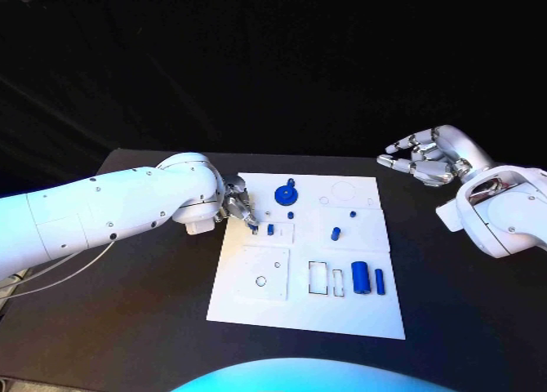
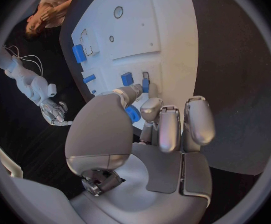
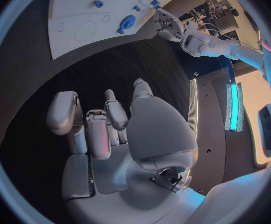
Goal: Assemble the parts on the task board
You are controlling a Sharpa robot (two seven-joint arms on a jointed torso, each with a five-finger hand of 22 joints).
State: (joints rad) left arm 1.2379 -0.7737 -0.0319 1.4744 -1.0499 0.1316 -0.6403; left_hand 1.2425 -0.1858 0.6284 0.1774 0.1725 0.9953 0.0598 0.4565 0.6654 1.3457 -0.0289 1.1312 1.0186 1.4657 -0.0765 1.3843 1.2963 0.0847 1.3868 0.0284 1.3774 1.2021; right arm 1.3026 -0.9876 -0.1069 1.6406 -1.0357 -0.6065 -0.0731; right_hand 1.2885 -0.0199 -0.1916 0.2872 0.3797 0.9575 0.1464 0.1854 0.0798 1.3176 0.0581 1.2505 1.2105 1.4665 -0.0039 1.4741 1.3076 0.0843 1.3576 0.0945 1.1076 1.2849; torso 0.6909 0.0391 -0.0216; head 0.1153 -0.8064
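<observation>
The left hand (image 1: 239,206) pinches a small blue part (image 2: 133,114) at the task board (image 1: 264,306) edge beside the blue gear (image 1: 286,194), risking a slip or misaligned insertion, while the right hand (image 1: 429,157) hovers open off the board.

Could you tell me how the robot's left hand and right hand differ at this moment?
The left hand reaches over the far-left part of the white task board, fingertips down among small blue parts; the right hand hangs off the board, above the black table. The left hand's fingers are at a part, though a grip cannot be confirmed; the right hand's curl loosely, apart, on nothing. Both are silver, on white arms.
</observation>
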